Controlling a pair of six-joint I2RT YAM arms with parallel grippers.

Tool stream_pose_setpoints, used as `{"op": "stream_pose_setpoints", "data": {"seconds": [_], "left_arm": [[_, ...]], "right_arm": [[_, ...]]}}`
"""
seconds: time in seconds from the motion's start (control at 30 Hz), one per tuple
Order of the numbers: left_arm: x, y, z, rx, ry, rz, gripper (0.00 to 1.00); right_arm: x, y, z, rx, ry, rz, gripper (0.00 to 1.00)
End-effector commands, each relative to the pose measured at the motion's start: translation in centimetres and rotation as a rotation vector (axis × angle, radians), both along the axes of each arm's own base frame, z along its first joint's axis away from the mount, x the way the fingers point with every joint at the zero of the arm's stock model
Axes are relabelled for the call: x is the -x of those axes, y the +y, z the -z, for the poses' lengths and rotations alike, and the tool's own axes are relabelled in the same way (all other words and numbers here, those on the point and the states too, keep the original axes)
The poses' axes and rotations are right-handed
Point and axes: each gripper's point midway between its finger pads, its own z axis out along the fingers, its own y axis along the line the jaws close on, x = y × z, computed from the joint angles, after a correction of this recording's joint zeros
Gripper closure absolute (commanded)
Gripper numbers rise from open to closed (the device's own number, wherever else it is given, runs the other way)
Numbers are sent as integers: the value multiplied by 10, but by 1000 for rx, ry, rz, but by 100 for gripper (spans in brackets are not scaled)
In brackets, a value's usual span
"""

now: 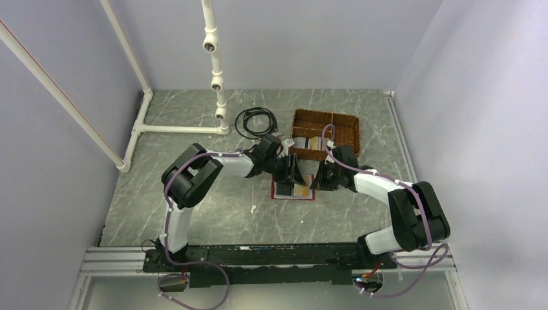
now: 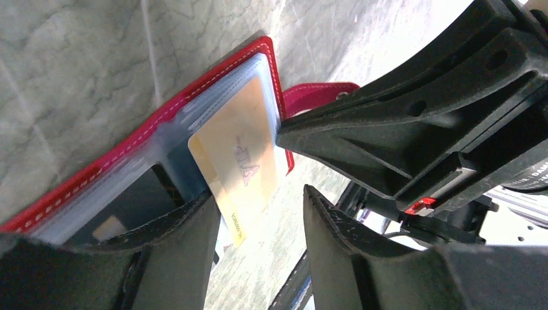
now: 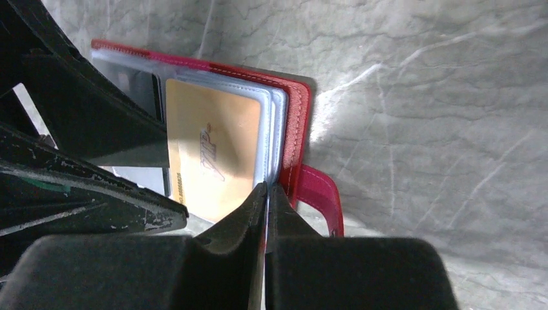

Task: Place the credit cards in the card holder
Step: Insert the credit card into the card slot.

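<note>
The red card holder (image 1: pixel 294 190) lies open on the table, its clear sleeves up. A tan credit card (image 2: pixel 240 161) sits partly in a right-hand sleeve, its lower corner sticking out; it also shows in the right wrist view (image 3: pixel 210 152). A dark card (image 2: pixel 132 206) sits in the left sleeve. My left gripper (image 2: pixel 258 203) is open, its jaws straddling the tan card's free corner. My right gripper (image 3: pixel 266 188) is shut on the holder's (image 3: pixel 296 116) sleeve edge beside the red snap tab (image 3: pixel 323 194).
A brown wicker basket (image 1: pixel 342 123) stands just behind the holder, with pale cards (image 1: pixel 313 143) in its near part. A coiled black cable (image 1: pixel 255 121) and a white pipe frame (image 1: pixel 181 128) lie at the back left. Both arms crowd the holder.
</note>
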Motion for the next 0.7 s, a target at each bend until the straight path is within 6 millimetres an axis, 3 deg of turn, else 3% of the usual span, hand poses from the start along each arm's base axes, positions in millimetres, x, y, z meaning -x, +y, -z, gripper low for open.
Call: {"op": "stream_pose_setpoints", "data": {"seconds": [0.0,0.17,0.33,0.43,0.6,0.67], "left_arm": [[31,-50,-22,203,-20,148,45],[29,-39,-28,180,-55,129,44],[14,7,-21,-116,-119,77,39],[14,27,-21,-241,-130,92,20],[14,40,-31,-290,-167,90,12],[13,40,-35,-290,-177,79,16]], "right_arm": [[-3,15,-6,-53,-23,-43,97],[1,16,-9,-63,-21,-42,97],[3,5,-18,-33,-39,-26,87],[2,-1,-26,-15,-58,-27,79],[0,-1,-37,-19,-76,-40,73],[0,3,-41,-44,-76,-47,72]]}}
